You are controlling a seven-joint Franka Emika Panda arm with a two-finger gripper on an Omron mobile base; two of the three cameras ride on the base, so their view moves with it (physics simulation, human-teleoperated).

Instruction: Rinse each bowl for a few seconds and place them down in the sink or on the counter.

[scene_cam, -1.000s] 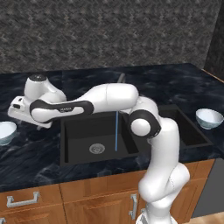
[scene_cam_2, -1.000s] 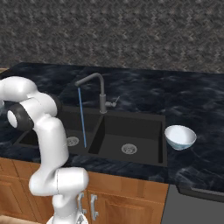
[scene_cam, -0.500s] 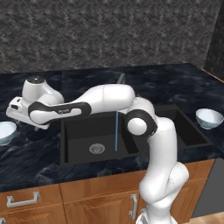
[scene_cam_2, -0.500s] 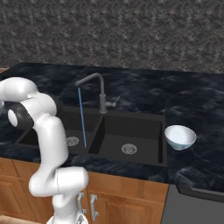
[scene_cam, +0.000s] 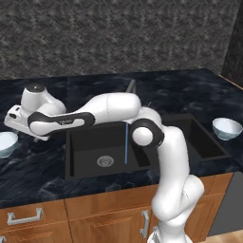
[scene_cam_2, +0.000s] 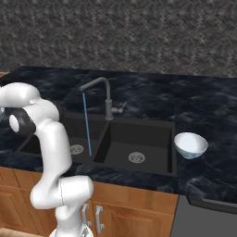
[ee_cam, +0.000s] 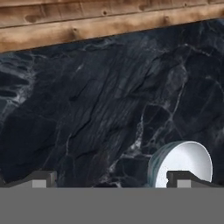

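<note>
Left base view: your arm reaches left over the table [scene_cam: 42, 166], the claw near the left bowl [scene_cam: 7, 143], which sits beside the sink [scene_cam: 80, 152].

Right base view: water runs from the faucet [scene_cam_2: 99, 90]; the right bowl [scene_cam_2: 190, 145] waits, sitting just beside the basin.

Hand view: your claw [ee_cam: 111, 178] stands wide open and empty, one fingertip [ee_cam: 183, 177] before the bowl, presumably lining up a rim grasp.

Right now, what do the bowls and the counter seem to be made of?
Bowls: glossy white with a pale blue tint, probably glazed ceramic, judging by the smooth sheen. Counter: polished black marble-look stone with pale veining; possibly an imitation.
</note>
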